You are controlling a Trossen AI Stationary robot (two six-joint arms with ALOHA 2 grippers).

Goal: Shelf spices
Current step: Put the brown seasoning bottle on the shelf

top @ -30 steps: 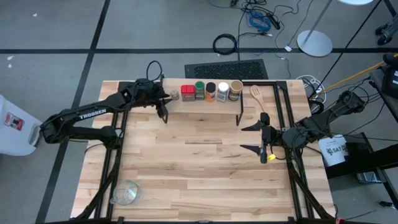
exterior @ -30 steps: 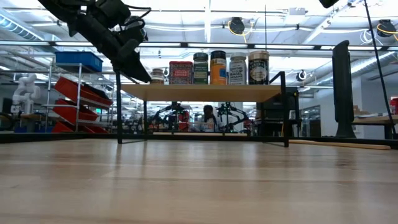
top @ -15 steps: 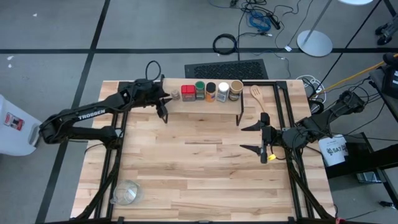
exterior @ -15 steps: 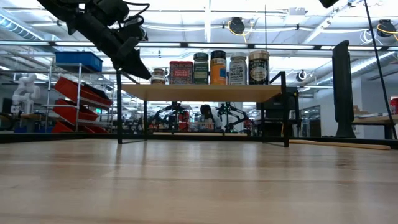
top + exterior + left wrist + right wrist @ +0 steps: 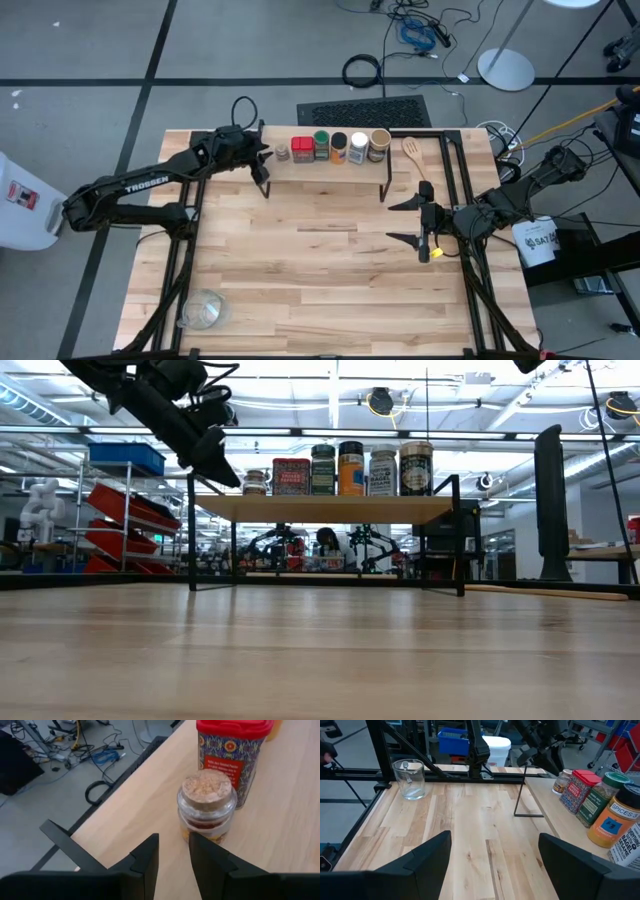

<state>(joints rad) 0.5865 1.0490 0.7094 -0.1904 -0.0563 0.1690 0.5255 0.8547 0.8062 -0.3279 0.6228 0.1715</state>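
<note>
While we look down on the table point(image 5: 330, 270), we see six spice containers standing in a row on the shelf point(image 5: 325, 160) at the far edge. From the left arm's side they run: a small glass jar with a cork lid point(image 5: 282, 152), the red tin point(image 5: 301, 148), the green-lidded jar point(image 5: 321, 144), the black-lidded jar point(image 5: 339, 147), the white-lidded jar point(image 5: 359, 147) and the tan-lidded jar point(image 5: 379, 144).

Our left gripper point(image 5: 262, 160) hangs just beside the shelf's left end, close to the cork-lidded jar but apart from it. Through the left wrist camera we see its two dark fingers point(image 5: 145, 865) set narrow, a slim gap between them and nothing in it — the cork-lidded jar point(image 5: 206, 805) stands ahead of the tips, with the red tin point(image 5: 231, 755) right behind and touching or nearly touching it.

Our right gripper point(image 5: 408, 221) waits high over the table on the right side, well apart from the shelf, jaws spread wide and empty — the right wrist camera shows bare wood between its fingers point(image 5: 427, 857).

A wooden spoon point(image 5: 416, 158) lies just past the shelf's right end, and a clear glass measuring cup sits near the table's front left corner.

From table height, the row stands upright on the plank point(image 5: 325, 508), the left gripper point(image 5: 205, 455) above and beside its left end.
</note>
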